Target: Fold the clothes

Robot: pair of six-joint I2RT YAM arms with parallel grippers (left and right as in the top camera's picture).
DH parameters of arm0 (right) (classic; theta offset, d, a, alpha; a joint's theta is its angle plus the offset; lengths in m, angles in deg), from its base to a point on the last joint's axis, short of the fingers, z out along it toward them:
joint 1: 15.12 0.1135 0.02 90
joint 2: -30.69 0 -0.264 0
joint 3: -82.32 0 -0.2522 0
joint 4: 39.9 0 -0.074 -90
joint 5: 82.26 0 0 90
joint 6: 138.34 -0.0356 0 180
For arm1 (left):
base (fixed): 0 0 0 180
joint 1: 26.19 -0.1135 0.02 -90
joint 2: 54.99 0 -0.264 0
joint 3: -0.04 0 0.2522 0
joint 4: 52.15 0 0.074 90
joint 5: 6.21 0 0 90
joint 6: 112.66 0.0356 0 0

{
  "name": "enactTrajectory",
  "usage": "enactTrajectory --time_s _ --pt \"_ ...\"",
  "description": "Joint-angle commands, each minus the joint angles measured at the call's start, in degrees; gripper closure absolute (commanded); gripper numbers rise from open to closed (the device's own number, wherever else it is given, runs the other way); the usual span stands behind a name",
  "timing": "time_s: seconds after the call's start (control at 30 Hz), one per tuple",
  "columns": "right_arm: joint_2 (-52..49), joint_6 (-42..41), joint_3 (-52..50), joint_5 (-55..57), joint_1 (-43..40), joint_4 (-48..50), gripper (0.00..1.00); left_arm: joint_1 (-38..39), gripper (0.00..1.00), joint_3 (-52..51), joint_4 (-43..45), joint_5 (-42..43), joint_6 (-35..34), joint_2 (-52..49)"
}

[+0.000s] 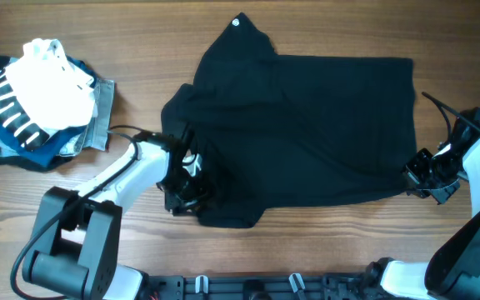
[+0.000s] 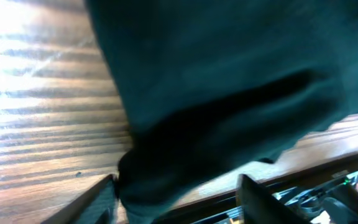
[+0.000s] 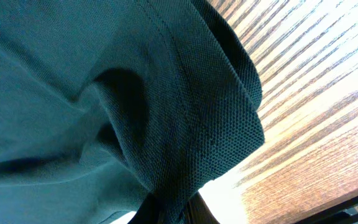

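1. Black T-shirt (image 1: 307, 125) lies in the middle of the wooden table (image 1: 323, 258), its body spread as a broad, plain, matte rectangle.
2. Its far edge rises to a peak carrying a small pale dot (image 1: 238, 22). Its left side is rumpled and folded over on itself.
3. In the right wrist view I see a fine pebbled knit and a stitched hem line.
4. My left gripper (image 1: 182, 185) sits on the rumpled near-left part. Its fingers (image 2: 98, 202) are about half open, closing, with a bunch of fabric between them.
5. My right gripper (image 1: 415, 177) is clenched on the near-right corner, the fabric gathering into it.
6. A white garment (image 1: 52, 79) on top of navy striped cloth (image 1: 7, 112) sits at the far left, well apart from the shirt.
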Motion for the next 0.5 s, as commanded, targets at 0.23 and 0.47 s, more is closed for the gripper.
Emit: enactTrajectory --time_s 0.23,0.47 --pt "0.7 1.2 0.5 -0.9 -0.2 0.6 0.94 0.2 0.96 -2.7 1.4 8.2 -3.0 -0.9" --pt "0.7 2.2 0.5 -0.9 -0.2 0.3 0.96 -4.9 0.96 -0.5 -1.1 12.0 2.2 0.9"
